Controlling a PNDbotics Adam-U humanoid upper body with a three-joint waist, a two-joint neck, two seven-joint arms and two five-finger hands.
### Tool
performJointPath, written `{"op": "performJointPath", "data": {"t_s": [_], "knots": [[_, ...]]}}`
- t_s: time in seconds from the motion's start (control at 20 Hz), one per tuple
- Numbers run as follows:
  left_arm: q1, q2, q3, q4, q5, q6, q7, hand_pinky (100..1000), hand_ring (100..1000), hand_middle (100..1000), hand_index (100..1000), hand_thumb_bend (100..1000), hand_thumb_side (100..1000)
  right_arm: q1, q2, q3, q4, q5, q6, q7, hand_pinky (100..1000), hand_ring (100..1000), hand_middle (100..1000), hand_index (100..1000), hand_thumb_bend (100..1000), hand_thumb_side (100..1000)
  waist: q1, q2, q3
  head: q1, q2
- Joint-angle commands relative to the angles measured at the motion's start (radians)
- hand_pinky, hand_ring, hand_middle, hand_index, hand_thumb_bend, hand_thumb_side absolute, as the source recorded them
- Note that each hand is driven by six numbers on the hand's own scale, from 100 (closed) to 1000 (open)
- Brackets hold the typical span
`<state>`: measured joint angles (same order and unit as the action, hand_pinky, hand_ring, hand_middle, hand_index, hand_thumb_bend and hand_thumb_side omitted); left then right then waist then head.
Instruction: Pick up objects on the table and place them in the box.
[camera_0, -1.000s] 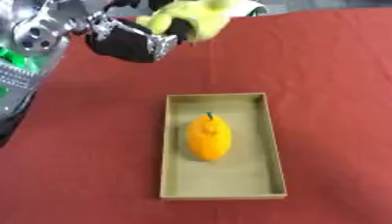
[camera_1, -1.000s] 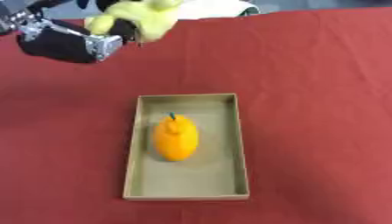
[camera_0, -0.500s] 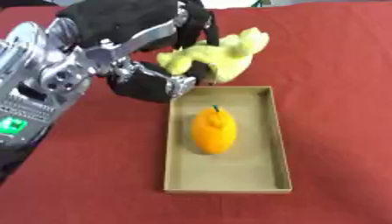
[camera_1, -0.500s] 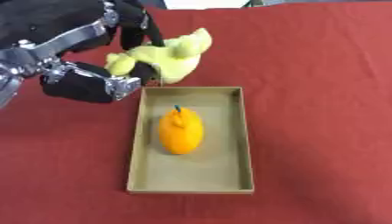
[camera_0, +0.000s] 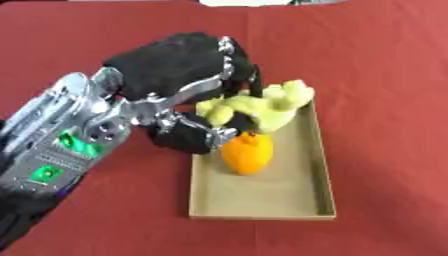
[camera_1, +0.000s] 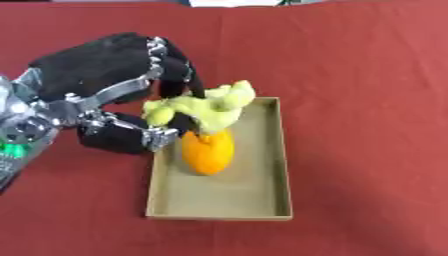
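Note:
My left hand (camera_0: 179, 70) reaches in from the left with its fingers and thumb curled round a yellow-green soft toy (camera_0: 261, 106). It holds the toy over the far end of the shallow tan box (camera_0: 317, 165), just above an orange fruit (camera_0: 247, 154) that lies inside the box. The toy overlaps the fruit's top; whether they touch is unclear. My right hand shows in neither view.
The box lies lengthwise on a red tablecloth (camera_0: 385, 75). My left forearm (camera_0: 66, 145), silver with green lights, crosses the left side of the table. A pale object (camera_0: 254, 2) sits at the far edge.
My left hand has carried the soft toy from the far left of the table down toward the box, until it hangs over the box's far end above the orange fruit.

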<state>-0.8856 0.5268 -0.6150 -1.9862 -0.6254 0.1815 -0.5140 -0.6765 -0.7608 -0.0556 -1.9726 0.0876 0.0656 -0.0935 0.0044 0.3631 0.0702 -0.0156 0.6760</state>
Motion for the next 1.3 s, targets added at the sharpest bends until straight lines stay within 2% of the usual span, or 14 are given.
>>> {"op": "performJointPath", "data": {"t_s": [0.05, 0.2, 0.3, 0.55, 0.6, 0.75, 0.8, 1.1, 1.3], "knots": [[-0.002, -0.001, -0.016, -0.014, 0.003, -0.004, -0.017, 361, 466, 410, 630, 100, 100, -0.008, -0.015, -0.014, -0.007, 0.007, 0.0, -0.002, 750, 723, 693, 865, 125, 961, -0.001, -0.019, -0.001, -0.002, -0.007], [0.009, -0.003, -0.026, -0.014, 0.004, 0.002, -0.029, 400, 485, 430, 653, 100, 100, -0.007, -0.013, -0.015, -0.007, 0.006, 0.0, -0.002, 750, 723, 692, 865, 123, 961, -0.001, -0.02, -0.001, -0.003, -0.011], [0.016, -0.003, -0.034, -0.01, 0.002, 0.0, -0.044, 479, 522, 467, 686, 100, 100, -0.007, -0.013, -0.015, -0.007, 0.005, 0.0, -0.002, 750, 723, 692, 865, 123, 961, -0.001, -0.02, -0.001, -0.003, -0.013], [0.03, -0.005, -0.041, 0.031, -0.02, -0.014, -0.085, 598, 597, 542, 765, 255, 100, -0.004, -0.011, -0.016, -0.007, 0.004, -0.001, -0.001, 750, 722, 691, 864, 122, 963, -0.003, -0.02, -0.001, -0.005, -0.016], [0.031, -0.006, -0.043, 0.039, -0.026, -0.018, -0.093, 623, 621, 565, 792, 314, 100, -0.004, -0.011, -0.016, -0.007, 0.004, -0.001, 0.0, 750, 722, 691, 864, 122, 964, -0.003, -0.02, -0.001, -0.005, -0.016], [0.034, -0.006, -0.045, 0.057, -0.054, -0.036, -0.13, 717, 706, 639, 856, 492, 235, -0.002, -0.01, -0.016, -0.007, 0.004, -0.001, 0.001, 750, 722, 690, 864, 120, 963, -0.003, -0.02, -0.001, -0.005, -0.013], [0.035, -0.006, -0.042, 0.059, -0.066, -0.041, -0.141, 724, 714, 648, 860, 512, 249, -0.001, -0.01, -0.016, -0.007, 0.005, -0.001, 0.002, 750, 722, 690, 864, 121, 963, -0.003, -0.02, -0.001, -0.006, -0.012], [0.038, -0.004, -0.008, 0.037, -0.098, -0.05, -0.154, 750, 738, 675, 870, 576, 292, 0.001, -0.012, -0.017, -0.008, 0.005, -0.002, 0.001, 751, 723, 690, 864, 120, 961, -0.003, -0.023, 0.002, -0.005, -0.01], [0.035, 0.001, 0.017, 0.003, -0.097, -0.042, -0.147, 735, 728, 659, 861, 542, 272, 0.003, -0.014, -0.019, -0.009, 0.004, -0.002, -0.001, 751, 723, 690, 864, 120, 960, -0.003, -0.025, 0.002, -0.005, -0.012]]}}
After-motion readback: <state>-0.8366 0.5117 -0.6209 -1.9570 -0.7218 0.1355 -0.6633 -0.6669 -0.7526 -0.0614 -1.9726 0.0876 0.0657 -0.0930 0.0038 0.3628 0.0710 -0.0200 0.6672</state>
